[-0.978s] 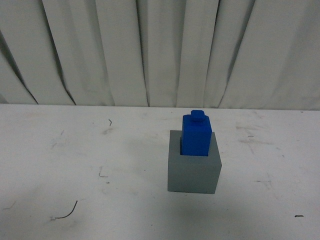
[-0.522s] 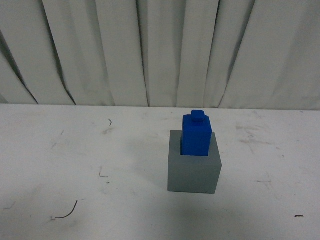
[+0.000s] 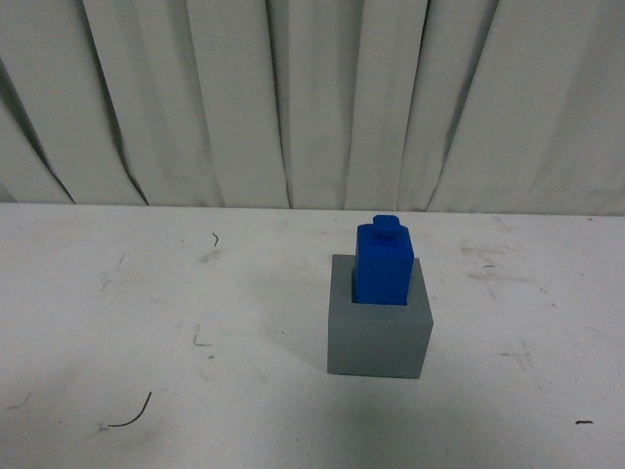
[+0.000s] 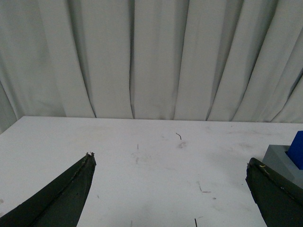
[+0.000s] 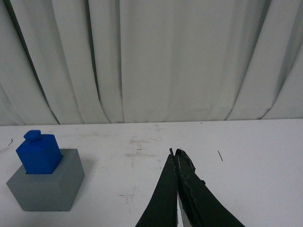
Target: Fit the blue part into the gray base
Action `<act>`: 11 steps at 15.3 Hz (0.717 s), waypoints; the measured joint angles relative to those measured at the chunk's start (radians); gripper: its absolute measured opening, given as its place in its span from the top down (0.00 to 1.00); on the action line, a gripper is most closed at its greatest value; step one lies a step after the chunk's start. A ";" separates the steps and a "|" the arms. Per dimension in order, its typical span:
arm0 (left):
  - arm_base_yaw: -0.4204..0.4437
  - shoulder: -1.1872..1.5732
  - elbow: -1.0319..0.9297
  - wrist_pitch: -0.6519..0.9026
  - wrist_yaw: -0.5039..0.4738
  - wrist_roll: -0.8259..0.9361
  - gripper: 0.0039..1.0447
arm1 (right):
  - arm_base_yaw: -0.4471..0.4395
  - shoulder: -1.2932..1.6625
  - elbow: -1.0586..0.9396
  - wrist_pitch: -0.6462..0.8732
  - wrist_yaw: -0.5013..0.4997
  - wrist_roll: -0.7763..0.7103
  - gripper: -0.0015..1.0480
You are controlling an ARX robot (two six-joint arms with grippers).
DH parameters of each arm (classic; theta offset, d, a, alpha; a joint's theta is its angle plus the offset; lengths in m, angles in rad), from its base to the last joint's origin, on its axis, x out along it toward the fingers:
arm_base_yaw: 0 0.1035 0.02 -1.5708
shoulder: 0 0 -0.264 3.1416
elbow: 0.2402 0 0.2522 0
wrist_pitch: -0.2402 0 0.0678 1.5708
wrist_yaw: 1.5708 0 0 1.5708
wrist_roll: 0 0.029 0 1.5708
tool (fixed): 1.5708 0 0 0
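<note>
The blue part (image 3: 384,264) stands upright in the recess of the gray base (image 3: 379,337) on the white table, right of centre in the front view; its knob points up. Both also show in the right wrist view, the blue part (image 5: 39,152) seated in the gray base (image 5: 47,189). In the left wrist view only a corner of the base (image 4: 280,161) and an edge of the blue part (image 4: 297,149) show. My left gripper (image 4: 170,163) is open and empty over bare table. My right gripper (image 5: 176,153) is shut and empty, apart from the base. Neither arm shows in the front view.
The white table (image 3: 146,322) carries scuffs and small dark marks (image 3: 130,415). A pleated white curtain (image 3: 293,98) hangs behind the far edge.
</note>
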State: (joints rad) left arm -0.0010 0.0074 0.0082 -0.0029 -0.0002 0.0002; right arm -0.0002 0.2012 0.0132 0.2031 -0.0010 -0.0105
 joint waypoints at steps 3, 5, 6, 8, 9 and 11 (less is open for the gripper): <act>0.000 0.000 0.000 0.000 0.000 0.000 0.06 | 0.000 -0.079 0.001 -0.109 0.001 0.000 0.98; 0.000 0.000 0.000 -0.001 0.000 0.000 0.06 | 0.000 -0.200 0.001 -0.188 0.000 0.000 0.98; 0.000 0.000 0.000 0.001 0.000 0.000 0.06 | 0.000 -0.198 0.001 -0.217 0.002 0.000 0.98; 0.000 0.000 0.000 -0.001 0.000 0.000 0.06 | 0.000 -0.197 0.001 -0.208 0.001 0.000 0.98; 0.000 0.000 0.000 0.000 0.000 0.000 0.06 | 0.000 -0.197 0.001 -0.208 0.001 0.000 0.98; 0.000 0.000 0.000 0.000 0.000 0.000 0.06 | 0.000 -0.197 0.001 -0.207 0.001 0.000 0.98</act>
State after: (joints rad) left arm -0.0010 0.0074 0.0082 -0.0029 -0.0002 0.0002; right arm -0.0002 0.0040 0.0139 -0.0036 0.0002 -0.0101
